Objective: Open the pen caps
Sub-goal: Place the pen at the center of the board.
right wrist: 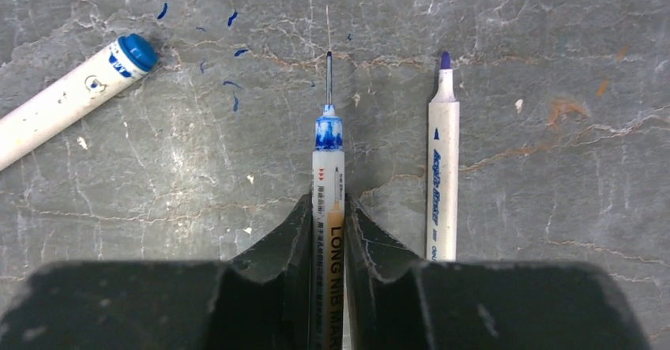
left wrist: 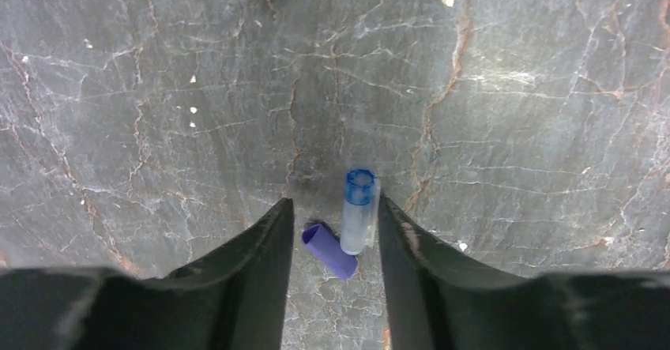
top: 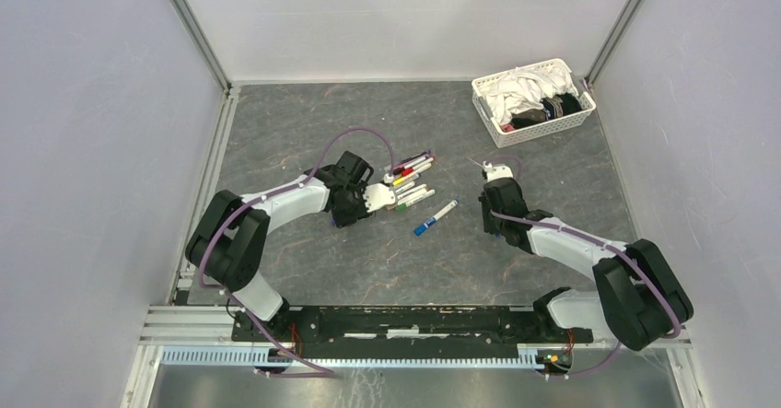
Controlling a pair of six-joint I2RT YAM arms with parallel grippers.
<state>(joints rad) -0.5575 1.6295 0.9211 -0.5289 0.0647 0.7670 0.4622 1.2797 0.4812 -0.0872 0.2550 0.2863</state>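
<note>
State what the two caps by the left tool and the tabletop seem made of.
Clear cap: see-through plastic, likely, with a blue-tinted rim. Purple cap: opaque plastic, smooth, matte. Tabletop: grey, veined like stone; real stone or a print, cannot tell.

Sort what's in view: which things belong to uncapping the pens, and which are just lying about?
Job: long-nib pen in right gripper; uncapped purple-tipped pen; blue-capped pen; pen cluster; blue-topped cap and purple cap at left gripper.
Lying about: white basket; cloths in it.
</note>
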